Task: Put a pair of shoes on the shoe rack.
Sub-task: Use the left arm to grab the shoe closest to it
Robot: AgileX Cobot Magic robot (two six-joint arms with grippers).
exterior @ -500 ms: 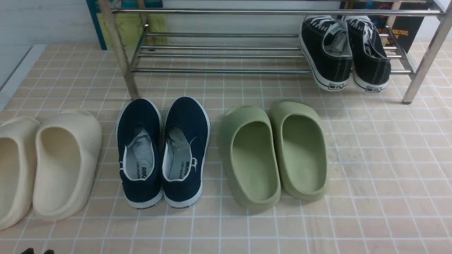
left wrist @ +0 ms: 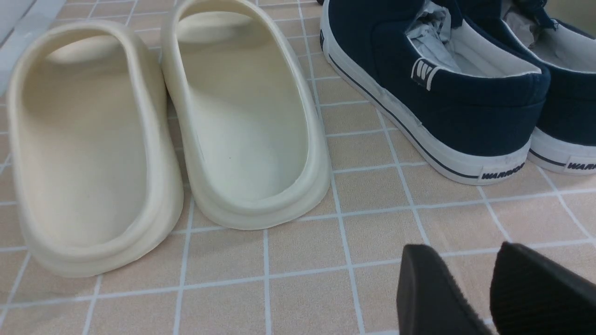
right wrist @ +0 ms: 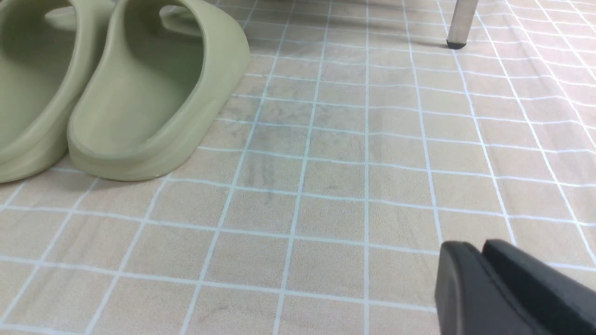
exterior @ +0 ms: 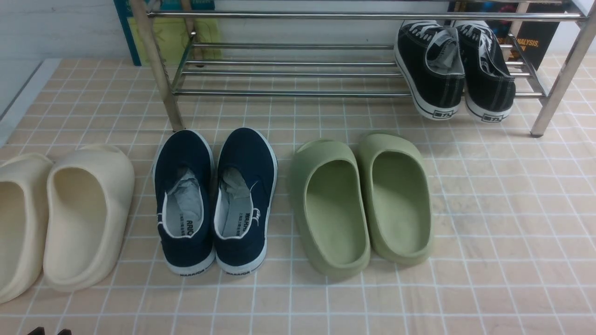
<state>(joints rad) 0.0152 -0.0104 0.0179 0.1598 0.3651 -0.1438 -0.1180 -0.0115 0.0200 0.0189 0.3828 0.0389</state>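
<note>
The pair of shoes, two navy slip-ons (exterior: pixel 214 200) with white soles, stands side by side on the tiled floor, toes towards the shoe rack (exterior: pixel 288 74), whose chrome bars are bare on its left and middle. In the left wrist view the nearer navy shoe (left wrist: pixel 419 93) shows its heel, with the other (left wrist: pixel 568 93) beside it. My left gripper (left wrist: pixel 461 251) is open and empty, low over the floor short of that heel; only its tips (exterior: pixel 49 331) show in the front view. My right gripper (right wrist: pixel 475 249) is shut on nothing, over bare tiles.
Black lace-up sneakers (exterior: pixel 454 70) sit on the rack's right end. Green slippers (exterior: pixel 361 200) lie right of the navy pair, cream slippers (exterior: pixel 70 218) to its left. A rack leg (right wrist: pixel 461 23) stands beyond the right gripper. Boxes lean behind the rack.
</note>
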